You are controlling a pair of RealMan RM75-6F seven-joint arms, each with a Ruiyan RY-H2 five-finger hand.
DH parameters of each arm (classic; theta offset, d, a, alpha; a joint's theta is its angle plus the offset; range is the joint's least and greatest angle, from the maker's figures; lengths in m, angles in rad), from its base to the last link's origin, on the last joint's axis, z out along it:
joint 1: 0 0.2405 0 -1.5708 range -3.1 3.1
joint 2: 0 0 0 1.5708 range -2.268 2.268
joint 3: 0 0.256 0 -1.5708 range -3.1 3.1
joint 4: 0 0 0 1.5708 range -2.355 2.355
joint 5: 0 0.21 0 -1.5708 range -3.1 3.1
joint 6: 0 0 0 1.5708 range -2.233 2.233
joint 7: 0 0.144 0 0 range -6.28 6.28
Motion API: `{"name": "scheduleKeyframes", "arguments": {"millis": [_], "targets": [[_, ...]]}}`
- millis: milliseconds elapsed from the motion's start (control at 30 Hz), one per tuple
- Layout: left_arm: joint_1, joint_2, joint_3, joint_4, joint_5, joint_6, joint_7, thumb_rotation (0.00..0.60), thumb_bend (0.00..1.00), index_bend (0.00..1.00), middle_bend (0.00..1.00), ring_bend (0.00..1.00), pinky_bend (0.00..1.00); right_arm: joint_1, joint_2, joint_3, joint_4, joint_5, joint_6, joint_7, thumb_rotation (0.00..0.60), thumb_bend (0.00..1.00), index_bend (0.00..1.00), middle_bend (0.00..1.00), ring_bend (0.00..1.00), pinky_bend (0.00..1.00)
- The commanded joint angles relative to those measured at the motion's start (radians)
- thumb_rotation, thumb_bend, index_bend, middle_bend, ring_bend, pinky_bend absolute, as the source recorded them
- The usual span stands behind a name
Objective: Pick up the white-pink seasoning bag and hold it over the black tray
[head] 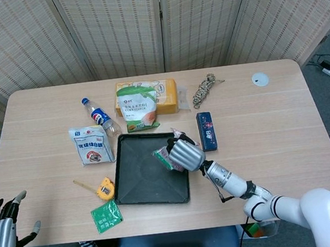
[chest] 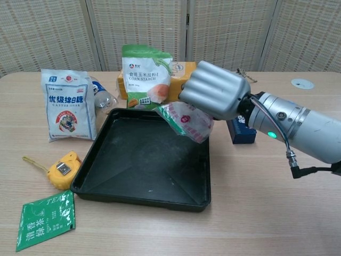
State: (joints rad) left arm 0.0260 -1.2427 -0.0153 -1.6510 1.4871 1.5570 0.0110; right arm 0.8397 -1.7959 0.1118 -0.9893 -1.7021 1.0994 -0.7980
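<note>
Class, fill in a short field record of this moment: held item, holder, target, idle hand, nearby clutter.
held item: white-pink seasoning bag, off the table
holder: right hand, fingers curled over the bag's top
target: black tray, below the bag, nothing lying in it
idle hand: left hand, over the table's near-left corner, fingers apart
nearby clutter: yellow tape measure, green tea sachet

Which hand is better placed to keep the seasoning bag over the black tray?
Right: the right hand grips the seasoning bag above the black tray. The left hand is over the table's near-left corner.
</note>
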Motion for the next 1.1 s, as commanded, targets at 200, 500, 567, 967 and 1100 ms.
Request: {"name": "scheduleKeyframes", "arguments": {"millis": [200, 500, 567, 967, 1100], "targets": [[0.001, -0.002, 0.000, 0.004, -0.001, -0.001, -0.003, 0.600, 0.35, 0.14, 0.22, 0.20, 0.07, 0.026, 0.000, -0.015, -0.008, -0.011, -0.034, -0.101, 0.600, 0.36, 0.62, 0.53, 1.00, 0.89], [0.002, -0.006, 0.001, 0.015, -0.003, -0.006, -0.010, 0.600, 0.35, 0.14, 0.22, 0.20, 0.07, 0.029, -0.007, -0.011, -0.007, 0.013, -0.062, -0.197, 0.600, 0.37, 0.63, 0.53, 1.00, 0.89], [0.002, -0.006, 0.001, 0.017, -0.003, -0.006, -0.012, 0.600, 0.35, 0.14, 0.22, 0.20, 0.07, 0.031, -0.009, -0.008, -0.008, 0.017, -0.064, -0.219, 0.600, 0.37, 0.63, 0.54, 1.00, 0.89], [-0.001, -0.010, 0.001, 0.020, -0.001, -0.011, -0.012, 0.600, 0.35, 0.14, 0.22, 0.19, 0.07, 0.044, -0.020, -0.010, -0.031, 0.030, -0.087, -0.327, 0.600, 0.37, 0.65, 0.55, 1.00, 0.89], [0.001, -0.008, 0.001, 0.023, -0.005, -0.011, -0.016, 0.600, 0.35, 0.14, 0.22, 0.20, 0.07, 0.036, -0.019, -0.003, -0.024, 0.050, -0.089, -0.355, 0.600, 0.37, 0.65, 0.55, 1.00, 0.89]]}}
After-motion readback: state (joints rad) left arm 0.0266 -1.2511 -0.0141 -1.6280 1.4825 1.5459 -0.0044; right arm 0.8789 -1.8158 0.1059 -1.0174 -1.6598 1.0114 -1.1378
